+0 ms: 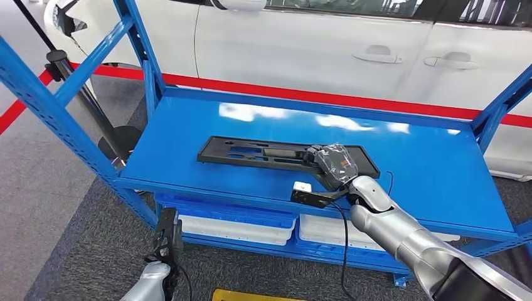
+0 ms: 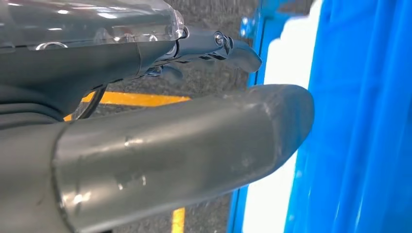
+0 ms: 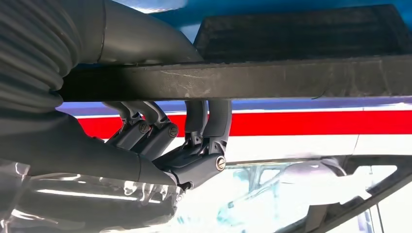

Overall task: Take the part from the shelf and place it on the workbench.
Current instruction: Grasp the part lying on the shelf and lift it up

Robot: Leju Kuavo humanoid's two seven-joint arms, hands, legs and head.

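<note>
The right hand [image 1: 332,164] is clamping the black plastic panel's [image 1: 263,152] near edge — seemingly off-centre — so it's risking tipping on lifting.

A blue metal shelf [image 1: 439,188] is seen from above, with a long flat black part [image 1: 251,152] lying on its top deck, lengthwise across the deck. The right hand [image 1: 332,166] is placed at the part's right portion, its back covered in clear plastic film; the fingers are curled around its edge, gripping it. The left hand [image 1: 168,233] is held low, in front of the shelf's lower level. White trays [image 1: 238,229] are stored on the lower level. A white car [image 1: 326,44] is parked behind the shelf, with a red barrier belt [image 1: 301,95] before it.
</note>
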